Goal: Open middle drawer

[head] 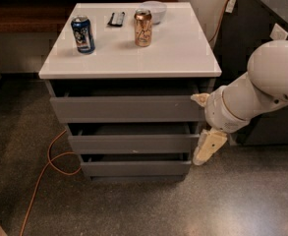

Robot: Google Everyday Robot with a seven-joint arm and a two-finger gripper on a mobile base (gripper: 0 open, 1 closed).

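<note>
The grey cabinet has three stacked drawers under a white top (183,53). The middle drawer (133,144) has a plain flat front with no handle and sits between the top drawer (126,108) and the bottom drawer (136,167). A dark gap shows above its front panel, and it is not pulled out beyond the others. My gripper (206,144) hangs on the white arm (261,90) at the right end of the drawers, level with the middle drawer's right edge and close beside it.
On the top stand a blue can (83,33), a copper can (143,27), a white bowl (153,10) and a small black object (116,18). An orange cable (47,163) loops on the floor at the left. A dark cabinet (276,28) stands at the right.
</note>
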